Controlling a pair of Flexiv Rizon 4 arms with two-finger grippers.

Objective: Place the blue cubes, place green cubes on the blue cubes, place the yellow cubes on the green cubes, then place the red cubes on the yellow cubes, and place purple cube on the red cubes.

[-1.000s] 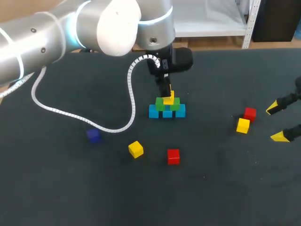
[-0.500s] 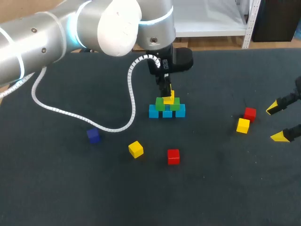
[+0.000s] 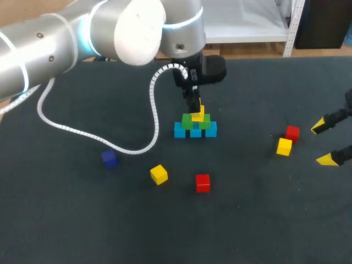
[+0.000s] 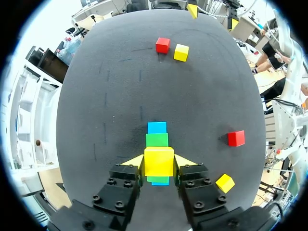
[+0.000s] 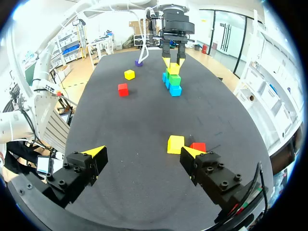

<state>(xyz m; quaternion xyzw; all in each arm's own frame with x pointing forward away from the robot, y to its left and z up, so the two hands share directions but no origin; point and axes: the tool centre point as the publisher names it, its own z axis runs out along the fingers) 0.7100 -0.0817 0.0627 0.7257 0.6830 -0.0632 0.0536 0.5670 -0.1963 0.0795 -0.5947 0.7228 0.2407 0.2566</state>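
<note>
Blue cubes [image 3: 195, 132] and green cubes [image 3: 192, 122] are stacked at the middle of the worktop [image 3: 82, 220]. Left pincer [image 4: 159, 163] clamps a yellow cube [image 4: 159, 160] atop the greens, not yet released. Right pincer [image 3: 323, 143] stands wide and empty at the right edge. Remaining: loose yellow cubes [image 3: 159, 174], red cubes [image 3: 203, 182], purple cube [image 3: 109, 158].

The left arm [image 3: 44, 52] is silver with a coiled white cable [image 3: 66, 130]. The left end effector [image 4: 159, 162] and right end effector [image 5: 143, 153] are black, screw-studded and yellow-tipped.
</note>
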